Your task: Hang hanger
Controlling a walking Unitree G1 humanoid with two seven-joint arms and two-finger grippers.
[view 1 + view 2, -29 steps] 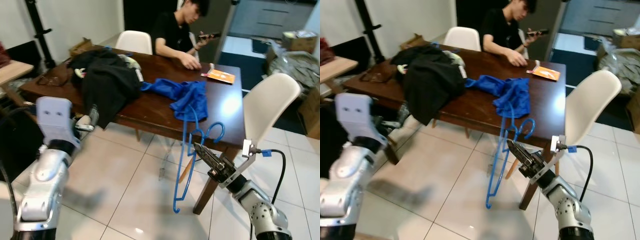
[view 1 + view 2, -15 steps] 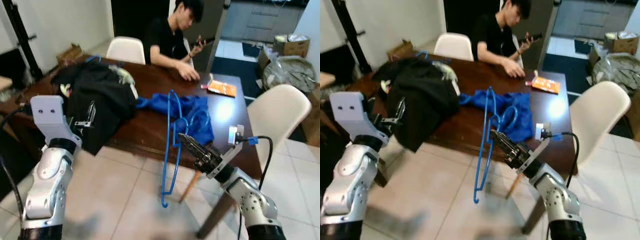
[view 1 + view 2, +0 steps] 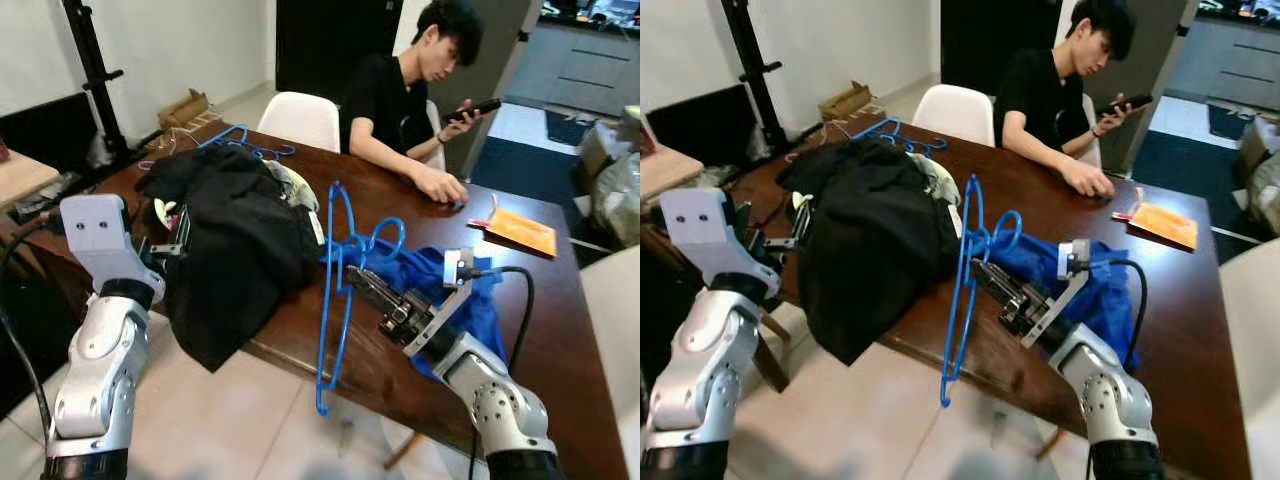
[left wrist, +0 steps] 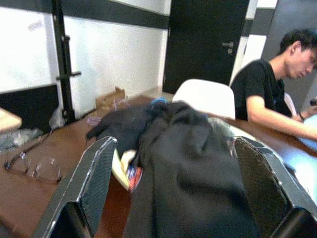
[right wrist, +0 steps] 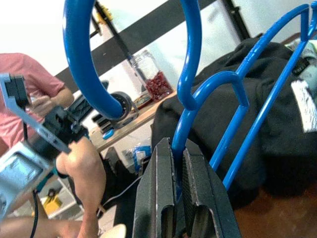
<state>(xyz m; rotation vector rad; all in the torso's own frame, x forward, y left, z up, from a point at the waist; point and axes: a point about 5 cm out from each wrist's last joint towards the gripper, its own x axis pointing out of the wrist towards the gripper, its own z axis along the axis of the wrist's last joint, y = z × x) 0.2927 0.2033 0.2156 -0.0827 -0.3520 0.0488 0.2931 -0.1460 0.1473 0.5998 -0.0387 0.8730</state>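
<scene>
Now right hand (image 3: pixel 352 274) clamps blue hanger (image 3: pixel 333 290) neck; hanger dangles over table (image 3: pixel 560 330) edge.

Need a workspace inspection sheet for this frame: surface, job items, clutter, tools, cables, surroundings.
Surface: dark wooden table, crowded.
Job's things: blue hanger held upright over the table's near edge.
Clutter: black clothes, blue cloth, orange packet, glasses, more blue hangers.
Grippers: right tool shut on the hanger's neck; left tool open, facing the black clothes.
Cables: black cable on the right arm.
Surroundings: seated person with phone, white chair.
</scene>
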